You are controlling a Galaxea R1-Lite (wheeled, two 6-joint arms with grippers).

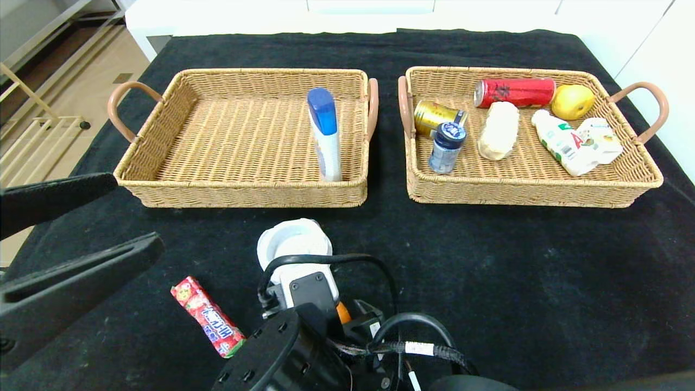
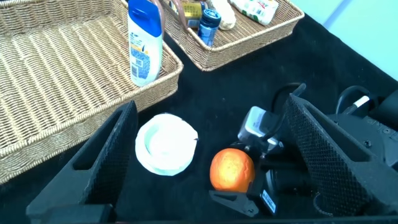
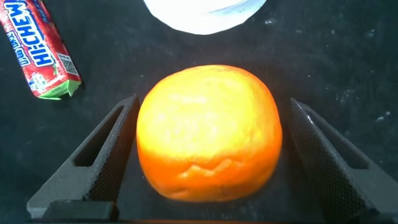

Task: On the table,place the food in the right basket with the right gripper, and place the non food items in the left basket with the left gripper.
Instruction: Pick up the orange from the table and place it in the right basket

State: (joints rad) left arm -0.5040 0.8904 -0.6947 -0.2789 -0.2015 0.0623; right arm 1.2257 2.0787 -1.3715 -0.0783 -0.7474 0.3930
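Observation:
An orange (image 3: 208, 140) lies on the black cloth between the fingers (image 3: 102, 155) of my right gripper (image 3: 211, 106), which is open with a small gap on each side. In the head view only a sliver of the orange (image 1: 342, 313) shows beside the right wrist. A white round lidded tub (image 1: 293, 243) sits just beyond it. A red candy pack (image 1: 209, 317) lies to the left. My left gripper (image 1: 137, 213) is open and empty, above the table's left edge. The left basket (image 1: 244, 191) holds an upright blue-and-white bottle (image 1: 326, 133).
The right basket (image 1: 521, 197) holds a red can (image 1: 516, 92), a gold can (image 1: 434, 115), a blue-lidded jar (image 1: 446, 147), a bread roll (image 1: 498, 130), a yellow fruit (image 1: 573, 101) and white milk packs (image 1: 578, 142). Black cloth in front of the right basket is bare.

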